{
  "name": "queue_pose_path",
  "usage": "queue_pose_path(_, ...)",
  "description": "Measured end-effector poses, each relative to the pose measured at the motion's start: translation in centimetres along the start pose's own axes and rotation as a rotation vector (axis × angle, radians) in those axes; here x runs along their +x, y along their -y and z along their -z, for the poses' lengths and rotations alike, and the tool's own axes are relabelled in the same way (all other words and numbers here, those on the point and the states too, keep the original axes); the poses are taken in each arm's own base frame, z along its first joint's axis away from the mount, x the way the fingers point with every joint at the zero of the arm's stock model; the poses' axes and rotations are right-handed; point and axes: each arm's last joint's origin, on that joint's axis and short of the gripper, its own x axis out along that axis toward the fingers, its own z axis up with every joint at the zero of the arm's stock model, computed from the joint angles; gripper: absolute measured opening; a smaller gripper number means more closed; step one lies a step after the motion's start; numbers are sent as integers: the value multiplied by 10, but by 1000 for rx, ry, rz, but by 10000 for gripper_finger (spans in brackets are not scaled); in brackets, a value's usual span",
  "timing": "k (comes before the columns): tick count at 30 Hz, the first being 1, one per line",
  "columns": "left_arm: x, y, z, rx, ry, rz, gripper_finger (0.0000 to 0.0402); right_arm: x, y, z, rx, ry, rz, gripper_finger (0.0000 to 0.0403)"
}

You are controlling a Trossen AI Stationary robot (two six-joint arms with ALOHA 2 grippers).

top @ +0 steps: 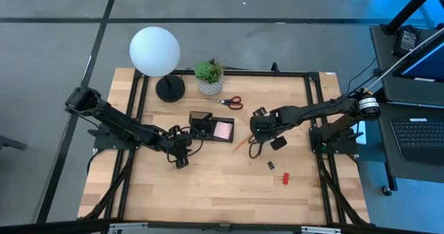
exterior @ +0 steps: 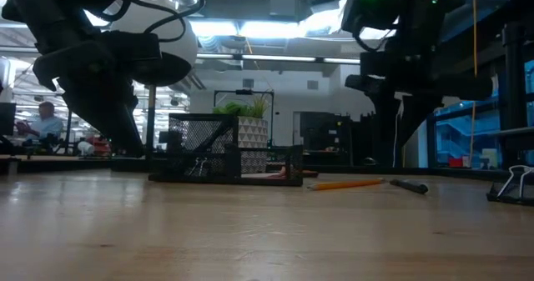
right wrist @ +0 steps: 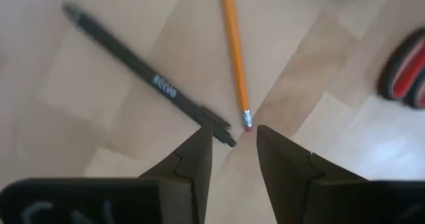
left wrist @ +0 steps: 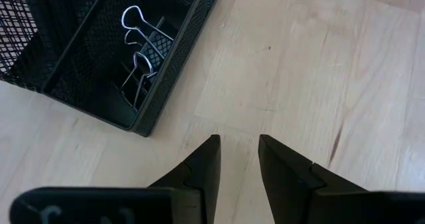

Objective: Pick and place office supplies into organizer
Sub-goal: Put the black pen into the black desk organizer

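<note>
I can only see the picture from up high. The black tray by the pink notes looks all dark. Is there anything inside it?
Observer: Yes. The left wrist view shows binder clips with silver handles in one compartment of the organizer.
Operator: What is the right gripper looking at?
Observer: The right gripper is open, with the eraser end of the orange pencil just ahead of its fingers and a black pen lying beside that.
Operator: Is the left gripper holding something?
Observer: No. The left gripper is open and empty, over bare wood beside the organizer.
</note>
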Motion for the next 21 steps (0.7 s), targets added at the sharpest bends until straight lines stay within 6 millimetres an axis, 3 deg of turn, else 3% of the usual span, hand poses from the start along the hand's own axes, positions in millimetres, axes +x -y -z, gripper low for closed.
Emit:
queue_pose_path(10, 0, 0, 0, 1, 0, 0, 97, 1, 1, 1, -225, -42, 40, 122)
queue_pose_path(21, 0, 0, 0, 1, 0, 0, 97, 25, -14, 18, -433, -110, 26, 122)
